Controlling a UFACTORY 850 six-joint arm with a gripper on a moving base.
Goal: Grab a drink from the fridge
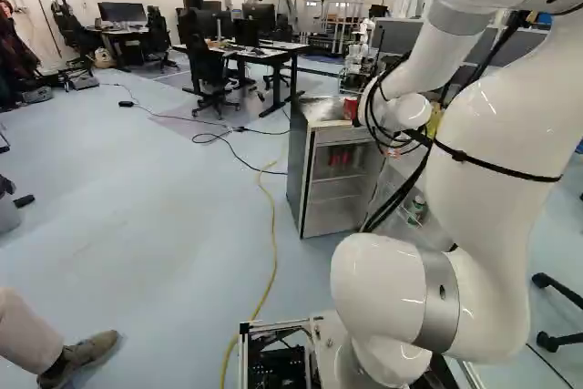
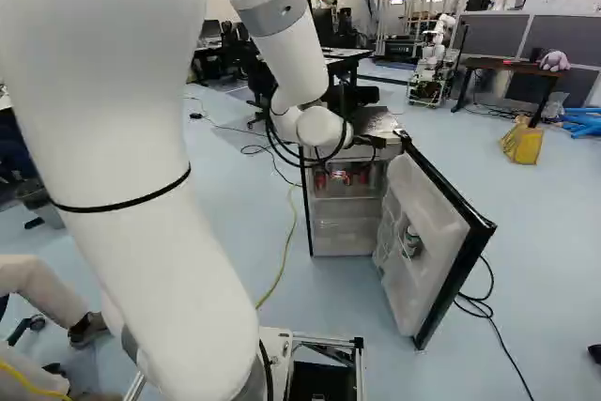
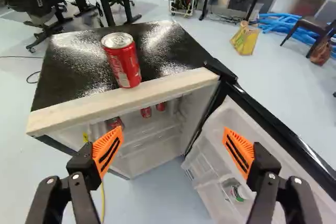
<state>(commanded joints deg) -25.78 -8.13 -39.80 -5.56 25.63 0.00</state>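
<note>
My gripper point(image 2: 372, 142) is mostly hidden by the wrist in the right base view, near the fridge top. In the wrist view the gripper point(image 3: 173, 148) stands open and empty, fingers wide apart. Ahead of it is the small fridge point(image 3: 126, 94), its door point(image 2: 427, 218) swung open. A red can point(image 3: 124, 64) stands upright on the dark top, beyond the front edge. Several red cans point(image 3: 146, 112) show on the upper shelf inside, partly under the top's edge. A bottle with a green band point(image 3: 240, 192) sits in the door rack, beside one finger.
A yellow cable point(image 1: 272, 243) runs along the floor left of the fridge. A black cable point(image 2: 502, 340) lies beyond the open door. Desks point(image 1: 264, 54) and office chairs stand behind. Another robot point(image 2: 432, 58) is farther back, near a yellow bag point(image 2: 522, 142). A person's shoe point(image 1: 80, 353) shows at the left.
</note>
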